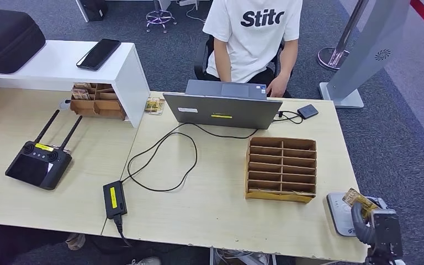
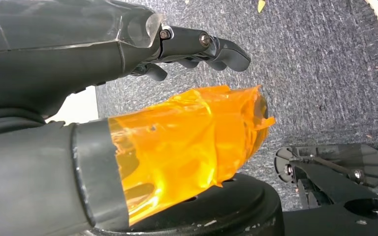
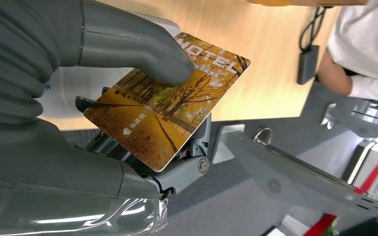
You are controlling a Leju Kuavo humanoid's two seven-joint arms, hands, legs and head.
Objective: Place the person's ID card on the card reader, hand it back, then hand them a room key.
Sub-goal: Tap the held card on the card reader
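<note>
1. Pinching the card [image 3: 165, 101] between thumb and fingers, your right hand [image 1: 371, 221] sits at 5 o'clock, just above the card reader [image 1: 339, 212].
2. Judge the card thin, stiff, light and slick; grip its edge.
3. Left hand [image 2: 128, 59]: open, empty.
4. Cardboard organizer [image 1: 281, 168], centre-right: slots apparently empty.

The cardboard sorter box [image 1: 281, 169] is the landmark. Between it and the laptop [image 1: 222, 110] behind it runs a strip of bare desk [image 1: 215, 210], crossed near the laptop by a thin cable to a small dark adapter [image 1: 307, 111]. Left of the box the desk lies open up to a looping black cable [image 1: 160, 160] and its power brick [image 1: 114, 199]. Right of the box only a narrow margin remains, where the card reader [image 1: 339, 214] sits at the desk's front corner, the right hand [image 1: 372, 221] over it.
</note>
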